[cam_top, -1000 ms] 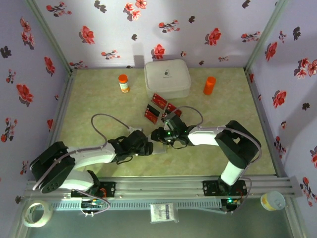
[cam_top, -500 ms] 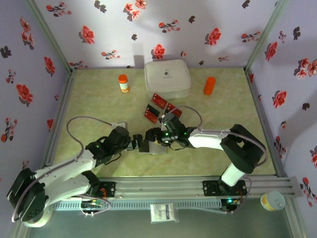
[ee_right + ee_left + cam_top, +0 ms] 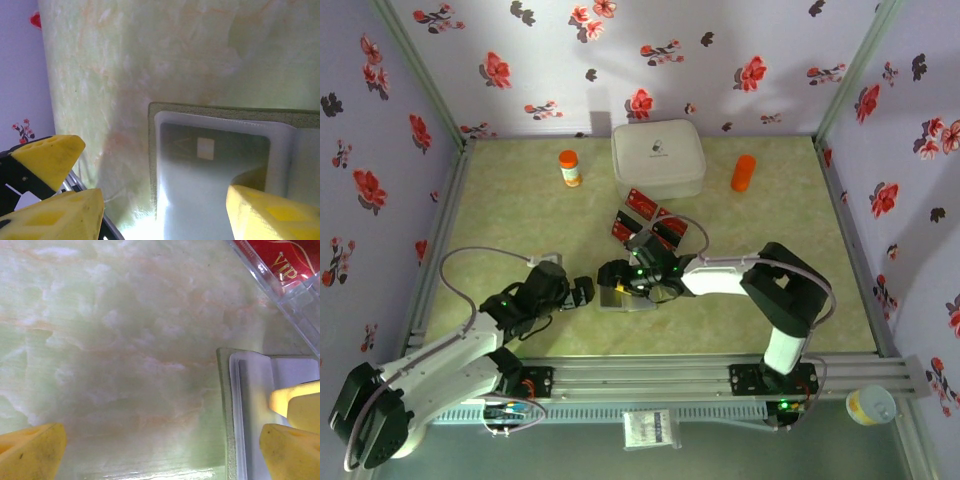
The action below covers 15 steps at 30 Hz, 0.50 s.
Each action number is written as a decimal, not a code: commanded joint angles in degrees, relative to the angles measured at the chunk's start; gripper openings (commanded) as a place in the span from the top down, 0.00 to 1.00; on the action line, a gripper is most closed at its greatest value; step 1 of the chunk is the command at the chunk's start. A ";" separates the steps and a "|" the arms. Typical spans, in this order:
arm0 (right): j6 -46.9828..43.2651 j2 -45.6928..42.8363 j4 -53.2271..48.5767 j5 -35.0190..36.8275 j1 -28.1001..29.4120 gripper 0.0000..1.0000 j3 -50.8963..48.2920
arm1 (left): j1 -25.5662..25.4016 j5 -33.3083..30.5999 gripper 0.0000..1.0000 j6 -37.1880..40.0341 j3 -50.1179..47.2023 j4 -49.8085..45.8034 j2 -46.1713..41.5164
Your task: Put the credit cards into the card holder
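Note:
The card holder [image 3: 628,298] lies open near the table's front middle, olive-green at the rim and pale grey inside [image 3: 220,190]. A dark card with a pale chip [image 3: 205,148] sits in its pocket. My right gripper [image 3: 619,273] is open above the holder's left edge [image 3: 162,215], one fingertip [image 3: 270,212] over the grey inside. My left gripper [image 3: 579,292] hangs open just left of the holder [image 3: 160,452], with nothing between its fingers; the holder's edge [image 3: 227,405] is at the right of the left wrist view. Several red credit cards [image 3: 642,205] lie behind, one marked VIP [image 3: 280,262].
A large white rounded case [image 3: 658,157] stands at the back middle. To its left is an orange-capped bottle [image 3: 569,167] and to its right an orange cylinder [image 3: 744,172]. The walls close in the table on three sides.
My left gripper has drawn back to the left, away from the holder. My right gripper has shifted left over the holder's left part.

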 commanded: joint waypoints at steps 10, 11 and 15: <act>3.54 1.98 2.93 2.62 0.34 0.48 0.19 | 0.71 0.99 0.00 -0.19 -1.28 -0.99 -0.76; 3.74 2.00 2.94 2.71 0.30 0.53 0.10 | 0.65 1.01 0.00 -0.11 -1.28 -1.06 -0.66; 4.26 2.64 2.99 2.90 0.33 0.75 -0.07 | 0.67 1.18 0.00 0.07 -1.10 -0.74 -0.28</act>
